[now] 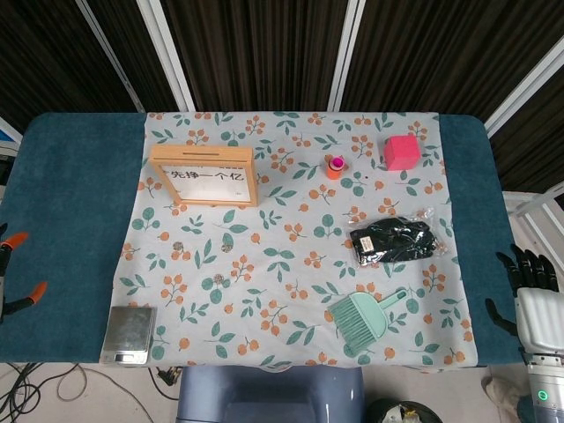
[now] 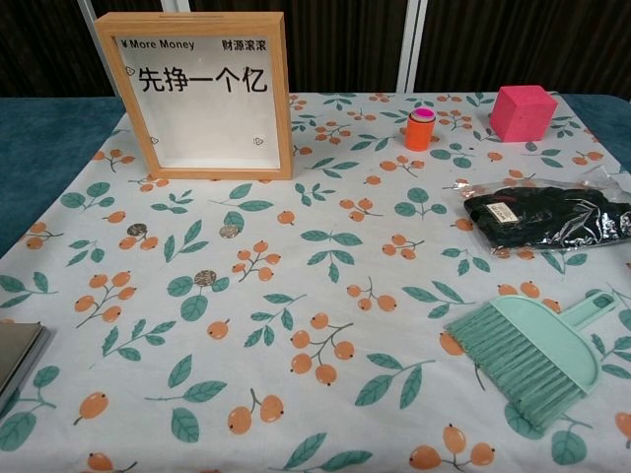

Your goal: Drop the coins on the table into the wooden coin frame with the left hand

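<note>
The wooden coin frame (image 1: 203, 152) stands upright at the back left of the leaf-print cloth; in the chest view the frame (image 2: 280, 108) shows its white front with printed characters. In front of it three coins lie flat and apart: one (image 1: 176, 246) (image 2: 137, 230), one (image 1: 227, 248) (image 2: 230, 232) and one (image 1: 218, 279) (image 2: 205, 279). My left hand (image 1: 16, 264) shows only two orange-tipped fingertips at the left edge, spread apart, off the cloth and far from the coins. My right hand (image 1: 529, 286) hangs beyond the table's right edge, fingers spread and holding nothing.
A pink cube (image 1: 401, 152) and a small orange bottle (image 1: 335, 166) stand at the back right. A black bagged item (image 1: 394, 240) and a green brush with dustpan (image 1: 363, 319) lie on the right. A grey metal box (image 1: 129, 334) sits at the front left corner.
</note>
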